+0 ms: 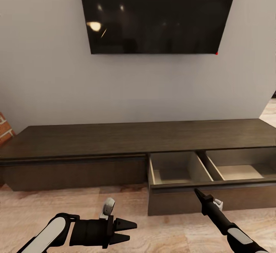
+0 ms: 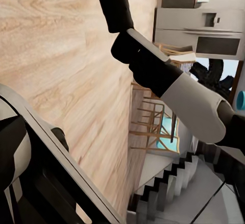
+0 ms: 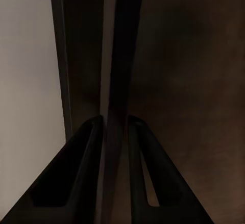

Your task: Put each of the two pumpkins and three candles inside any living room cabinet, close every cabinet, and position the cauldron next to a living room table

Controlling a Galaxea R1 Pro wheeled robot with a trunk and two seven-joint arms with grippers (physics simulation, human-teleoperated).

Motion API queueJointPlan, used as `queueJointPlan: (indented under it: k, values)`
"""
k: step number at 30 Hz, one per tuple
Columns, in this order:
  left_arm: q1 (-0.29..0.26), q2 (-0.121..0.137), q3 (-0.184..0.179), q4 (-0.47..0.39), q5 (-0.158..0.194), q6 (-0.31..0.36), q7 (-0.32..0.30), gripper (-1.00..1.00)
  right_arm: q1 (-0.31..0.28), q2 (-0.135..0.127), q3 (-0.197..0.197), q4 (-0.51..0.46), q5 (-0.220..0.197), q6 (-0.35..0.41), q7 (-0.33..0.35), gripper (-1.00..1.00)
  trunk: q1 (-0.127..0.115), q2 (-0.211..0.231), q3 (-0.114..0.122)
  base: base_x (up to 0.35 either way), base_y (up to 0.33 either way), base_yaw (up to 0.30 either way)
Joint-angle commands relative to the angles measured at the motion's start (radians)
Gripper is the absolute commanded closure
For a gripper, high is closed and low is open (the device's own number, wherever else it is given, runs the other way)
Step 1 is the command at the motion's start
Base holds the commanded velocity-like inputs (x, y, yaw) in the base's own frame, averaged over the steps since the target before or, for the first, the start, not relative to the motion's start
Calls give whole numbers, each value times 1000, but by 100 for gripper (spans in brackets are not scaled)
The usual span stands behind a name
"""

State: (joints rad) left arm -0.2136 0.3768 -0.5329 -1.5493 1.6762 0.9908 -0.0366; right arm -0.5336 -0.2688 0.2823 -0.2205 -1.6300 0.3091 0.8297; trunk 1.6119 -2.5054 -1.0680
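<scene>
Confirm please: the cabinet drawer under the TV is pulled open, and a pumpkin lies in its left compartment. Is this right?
Not quite. The drawer of the cabinet under the TV is pulled open, but its left compartment holds nothing. The head view shows this.

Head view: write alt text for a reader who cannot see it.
A long, low dark-brown cabinet stands against a grey wall under a black TV, its right-hand drawer pulled open with two empty compartments. The right pincer reaches to the drawer's front edge, while the left pincer hovers open above the wooden floor.
</scene>
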Motion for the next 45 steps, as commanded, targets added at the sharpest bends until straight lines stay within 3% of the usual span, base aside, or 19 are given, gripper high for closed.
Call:
queueJointPlan:
  k: [1,45]
  values:
    - [-1,1,-1,0,-2,1,-4,-100,0,0,43,-5,1,13,4,100,-1,0,-1,-67,0,0]
    - [-1,1,-1,1,-2,1,-4,-100,0,0,43,-5,1,15,6,100,-1,0,-1,-41,0,0]
